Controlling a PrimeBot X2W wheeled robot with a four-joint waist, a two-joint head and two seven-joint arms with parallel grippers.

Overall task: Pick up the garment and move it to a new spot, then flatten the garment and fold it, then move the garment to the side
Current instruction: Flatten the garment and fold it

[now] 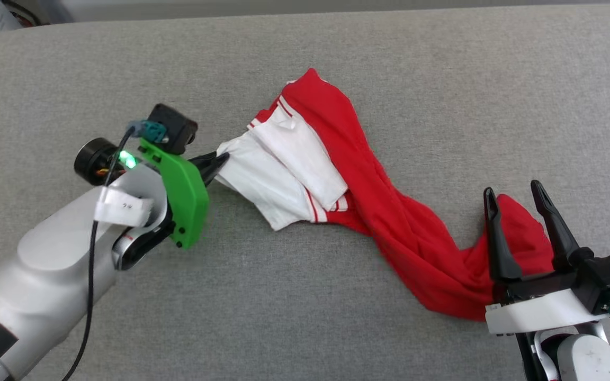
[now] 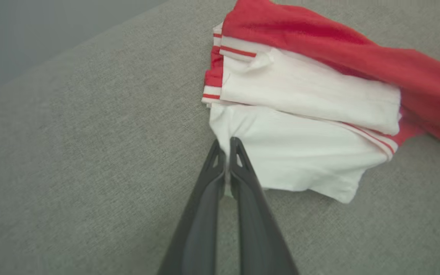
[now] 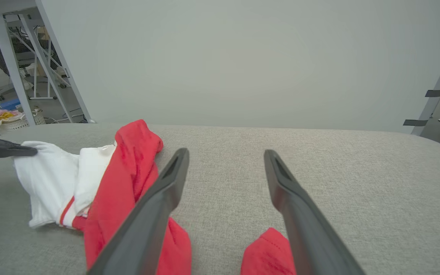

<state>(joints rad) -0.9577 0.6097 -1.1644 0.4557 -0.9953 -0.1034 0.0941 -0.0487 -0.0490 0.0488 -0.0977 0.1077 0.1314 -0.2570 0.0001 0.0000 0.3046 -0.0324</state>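
**Q:** What is marked at the far left of the head view?

**A:** A pale forearm carrying a bright green plastic bracket (image 1: 183, 190), ending in the left gripper (image 1: 219, 160). Its two long dark fingers are pressed together on the corner of a white sleeve. In the left wrist view the left gripper (image 2: 225, 143) shows no gap, its tips nipping the sleeve's edge.

**Q:** And the cloth itself?

**A:** The garment (image 1: 368, 174) is a red jersey-style T-shirt with white short sleeves and red-white striped trim. It lies crumpled in a long diagonal band on the flat grey woven-fabric surface (image 1: 305, 53). Both sleeves are stacked at the band's left end. The red body rises behind them, then runs down to the right. In the left wrist view the garment (image 2: 304, 152) shows one sleeve overlapping the other.

**Q:** What is at the right end?

**A:** The right gripper (image 1: 514, 188), its fingers wide apart, with the red hem bunched between them and not pinched. The right wrist view shows the right gripper (image 3: 224, 152) equally spread. There, red folds of the garment (image 3: 128, 172) lie beside one finger and at the foot of the other, and the surface (image 3: 338, 172) is bare between the tips.
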